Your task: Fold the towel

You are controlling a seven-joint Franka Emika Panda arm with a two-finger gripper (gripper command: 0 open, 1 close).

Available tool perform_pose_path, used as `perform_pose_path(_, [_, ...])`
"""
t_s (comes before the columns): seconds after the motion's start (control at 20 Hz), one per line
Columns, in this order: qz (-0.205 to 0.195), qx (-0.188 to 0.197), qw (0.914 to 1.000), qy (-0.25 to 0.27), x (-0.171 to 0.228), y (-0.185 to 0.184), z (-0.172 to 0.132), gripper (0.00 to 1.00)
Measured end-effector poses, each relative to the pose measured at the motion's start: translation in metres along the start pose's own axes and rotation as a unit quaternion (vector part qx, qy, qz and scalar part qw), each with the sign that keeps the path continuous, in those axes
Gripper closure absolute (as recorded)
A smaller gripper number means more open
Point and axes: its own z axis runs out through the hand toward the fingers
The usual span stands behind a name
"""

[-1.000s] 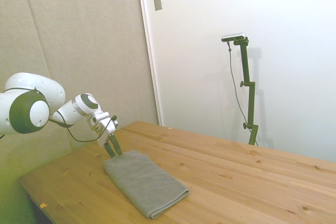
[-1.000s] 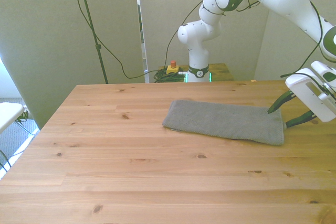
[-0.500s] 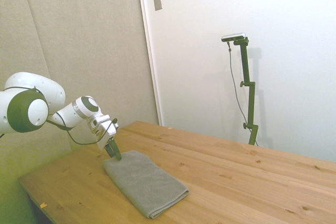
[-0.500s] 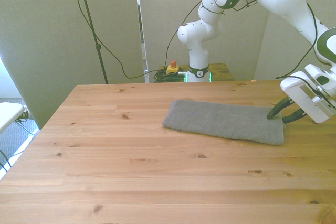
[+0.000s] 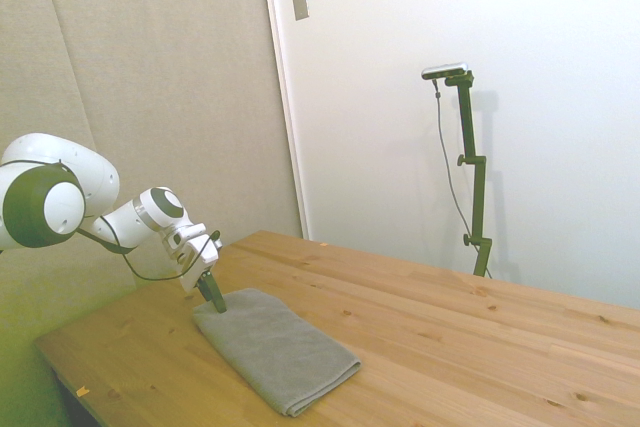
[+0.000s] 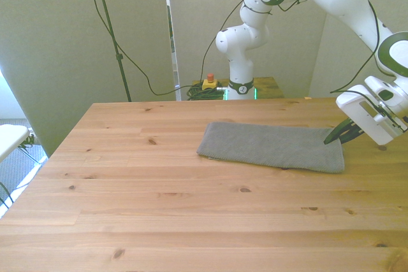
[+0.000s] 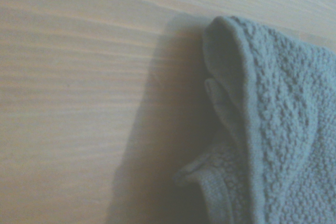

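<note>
tool pinched shut on towel corner | table | risk: grabs only top layer, fold splays on lifting

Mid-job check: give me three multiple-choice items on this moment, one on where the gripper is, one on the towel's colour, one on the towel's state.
1. Where is the gripper?
A. at the towel's end on the front view's right
B. above the towel's middle
C. at the table's near edge

2. What colour is the towel?
A. white
B. grey
C. blue

3. How does the towel lie?
A. hanging off the table
B. crumpled in a ball
C. flat, in layers

Answers:
1. A: the front view shows the gripper's tips at that short end.
2. B: it is plain grey in every view.
3. C: it lies flat on the wood, and the wrist view shows stacked edges at its corner.
</note>
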Motion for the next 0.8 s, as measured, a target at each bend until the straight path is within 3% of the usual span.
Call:
perform_pose_path(0.3, [-0.022, 0.093, 0.995, -0.029, 0.005, 0.039, -0.041, 1.0])
perform_pose_path(0.5, [0.001, 0.132, 0.99, -0.049, 0.046, 0.087, -0.061, 1.0])
perform_pose_path(0.8, [0.062, 0.163, 0.9811, -0.084, 0.134, 0.15, -0.038, 1.0])
